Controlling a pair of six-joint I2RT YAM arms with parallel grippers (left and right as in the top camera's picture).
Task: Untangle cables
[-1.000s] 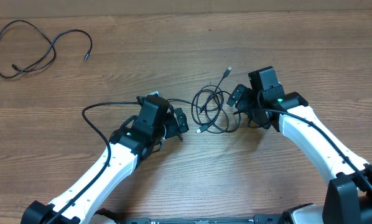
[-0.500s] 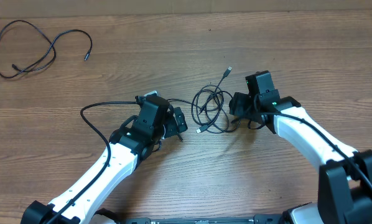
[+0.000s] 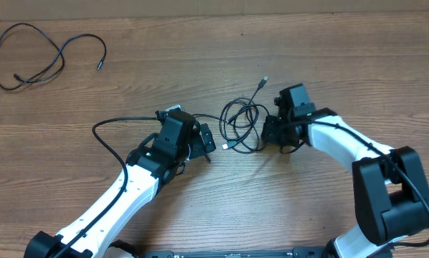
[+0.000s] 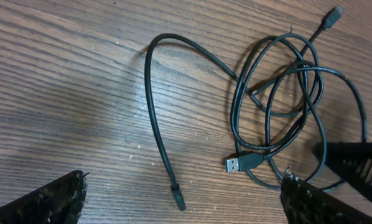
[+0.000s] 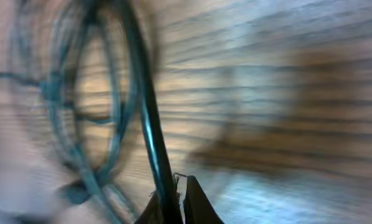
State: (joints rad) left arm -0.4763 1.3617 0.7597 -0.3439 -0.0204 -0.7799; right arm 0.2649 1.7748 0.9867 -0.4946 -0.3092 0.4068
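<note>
One cable (image 3: 42, 54) lies separated, well apart at far left. The tangle (image 3: 243, 127) sits at centre, unresolved. The right gripper (image 3: 268, 131) is clamped on a tangle strand. The left gripper (image 3: 206, 141) stands beside it, jaws apart and empty.

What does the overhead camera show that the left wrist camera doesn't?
Only overhead: a separate loose thin black cable lying at the table's far left. Only left wrist: close detail of the silver-tipped USB plug, and a strand's small black tip. Both: the tangled bundle of thin black cables on the brown wooden table.
</note>
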